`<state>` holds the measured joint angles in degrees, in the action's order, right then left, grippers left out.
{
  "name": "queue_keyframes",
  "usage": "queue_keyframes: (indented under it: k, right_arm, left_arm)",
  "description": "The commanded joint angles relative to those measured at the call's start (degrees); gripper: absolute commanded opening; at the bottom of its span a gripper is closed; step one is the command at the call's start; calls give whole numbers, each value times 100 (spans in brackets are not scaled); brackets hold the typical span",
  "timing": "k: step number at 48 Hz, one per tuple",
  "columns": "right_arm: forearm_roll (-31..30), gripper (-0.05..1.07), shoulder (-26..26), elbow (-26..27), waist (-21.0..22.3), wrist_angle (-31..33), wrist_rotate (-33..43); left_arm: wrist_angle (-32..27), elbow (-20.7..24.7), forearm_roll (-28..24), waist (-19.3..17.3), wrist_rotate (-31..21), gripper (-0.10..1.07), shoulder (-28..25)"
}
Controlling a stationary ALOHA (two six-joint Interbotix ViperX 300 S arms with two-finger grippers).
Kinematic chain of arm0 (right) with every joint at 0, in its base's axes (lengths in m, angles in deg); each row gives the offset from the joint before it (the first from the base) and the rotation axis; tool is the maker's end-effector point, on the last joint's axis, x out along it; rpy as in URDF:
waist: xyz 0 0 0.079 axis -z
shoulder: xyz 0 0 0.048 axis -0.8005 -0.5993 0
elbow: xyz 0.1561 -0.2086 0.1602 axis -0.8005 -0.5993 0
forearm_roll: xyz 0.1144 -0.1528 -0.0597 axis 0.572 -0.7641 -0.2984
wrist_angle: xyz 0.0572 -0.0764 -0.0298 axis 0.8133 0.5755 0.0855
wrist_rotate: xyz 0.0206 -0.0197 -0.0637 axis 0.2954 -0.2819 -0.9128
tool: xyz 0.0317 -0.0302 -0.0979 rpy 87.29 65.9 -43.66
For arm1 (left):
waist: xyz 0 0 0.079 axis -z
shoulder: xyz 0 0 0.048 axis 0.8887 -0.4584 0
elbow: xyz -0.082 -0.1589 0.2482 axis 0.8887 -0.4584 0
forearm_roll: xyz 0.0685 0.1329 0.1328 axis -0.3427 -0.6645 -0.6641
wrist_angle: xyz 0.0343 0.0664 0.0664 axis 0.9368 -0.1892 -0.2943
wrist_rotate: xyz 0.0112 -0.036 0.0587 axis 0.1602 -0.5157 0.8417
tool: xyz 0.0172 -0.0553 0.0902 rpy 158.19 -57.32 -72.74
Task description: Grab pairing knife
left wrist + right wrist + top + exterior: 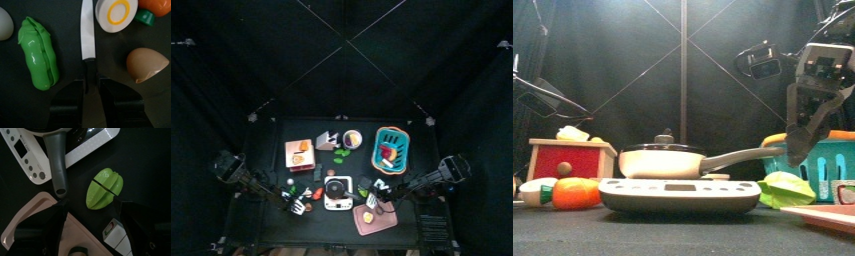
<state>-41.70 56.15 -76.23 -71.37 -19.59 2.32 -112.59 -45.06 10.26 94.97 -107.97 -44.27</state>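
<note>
The paring knife has a white blade and a black handle and lies on the black table. My left gripper is down over it at the table's front left, jaws closed on the handle. A green pea pod lies beside the blade on one side. A sliced egg half and a brown piece lie on the other. My right gripper is open and empty above a green starfruit at the front right.
A white toy induction cooker bears a pan whose handle points toward the right gripper. A pink cutting board, a blue basket, a red box and an orange stand around.
</note>
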Motion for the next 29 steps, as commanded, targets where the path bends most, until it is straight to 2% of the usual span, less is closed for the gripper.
queue_keyframes:
  k: [1, 10, 29]
  right_arm:
    - [-9, 100, 79, 132, 0, -9, 9]
    - [-9, 100, 88, 132, 26, -18, -18]
    - [-18, 100, 79, 141, 97, -9, -26]
  left_arm:
    - [105, 62, -18, -18, -9, 53, -18]
    - [44, 53, -97, -18, -9, 53, 308]
    - [-466, 26, -387, -44, -9, 53, 1134]
